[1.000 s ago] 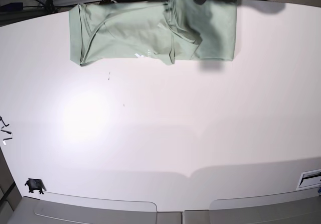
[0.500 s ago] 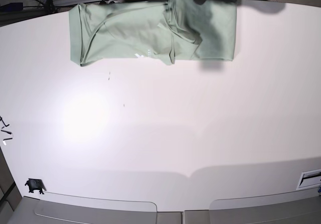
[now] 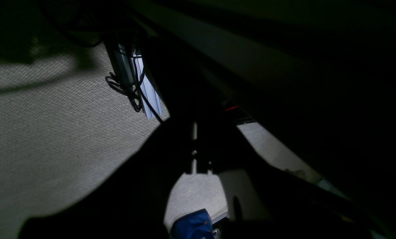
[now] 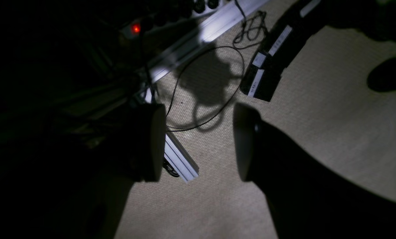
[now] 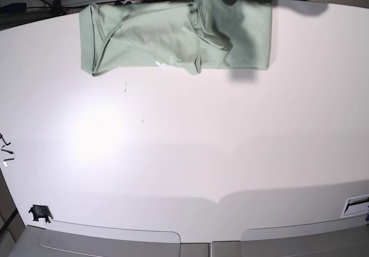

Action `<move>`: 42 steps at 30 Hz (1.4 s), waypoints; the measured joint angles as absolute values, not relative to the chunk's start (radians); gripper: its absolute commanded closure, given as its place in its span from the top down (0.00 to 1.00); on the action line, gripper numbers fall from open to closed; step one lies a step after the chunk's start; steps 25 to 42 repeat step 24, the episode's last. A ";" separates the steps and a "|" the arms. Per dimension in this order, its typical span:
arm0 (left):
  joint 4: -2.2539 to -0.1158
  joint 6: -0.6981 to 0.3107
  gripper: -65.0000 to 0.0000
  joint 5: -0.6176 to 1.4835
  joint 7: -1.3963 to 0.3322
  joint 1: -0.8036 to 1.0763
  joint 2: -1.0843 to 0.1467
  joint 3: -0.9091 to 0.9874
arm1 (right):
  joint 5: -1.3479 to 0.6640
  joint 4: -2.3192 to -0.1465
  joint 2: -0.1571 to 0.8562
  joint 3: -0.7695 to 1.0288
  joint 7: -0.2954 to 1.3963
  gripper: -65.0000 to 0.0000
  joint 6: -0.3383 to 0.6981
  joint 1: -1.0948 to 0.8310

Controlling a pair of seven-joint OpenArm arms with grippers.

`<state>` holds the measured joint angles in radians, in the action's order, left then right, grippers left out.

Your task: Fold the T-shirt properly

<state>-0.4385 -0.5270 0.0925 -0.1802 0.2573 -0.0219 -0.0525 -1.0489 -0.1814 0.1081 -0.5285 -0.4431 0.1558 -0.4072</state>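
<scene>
The T-shirt (image 5: 173, 35) lies folded at the far edge of the tabletop (image 5: 202, 153), same spot as before. The right pincer (image 4: 198, 139) is spread wide over carpet. The left pincer (image 3: 194, 149) is clenched, holding nothing.

black throughout. on the right gripper (image 4: 198, 141), two broad fingers with flat, rounded, disc-like pads (image 4: 153, 142), matte and unmarked, mostly in shadow. on the left gripper (image 3: 194, 149), dark silhouetted fingers meeting along a thin pale seam, a paler panel at 5 o'clock.
</scene>
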 measured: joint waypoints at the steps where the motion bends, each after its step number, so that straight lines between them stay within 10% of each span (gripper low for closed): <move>1: -0.439 -0.527 0.00 0.093 -0.180 0.257 -0.022 -0.052 | -1.049 -0.182 0.108 -0.529 -0.443 0.46 0.153 -0.408; 42: -0.439 -0.527 0.00 0.093 -0.180 0.257 -0.022 -0.052 | -0.752 -0.183 0.142 -0.529 -0.167 0.46 0.093 -0.437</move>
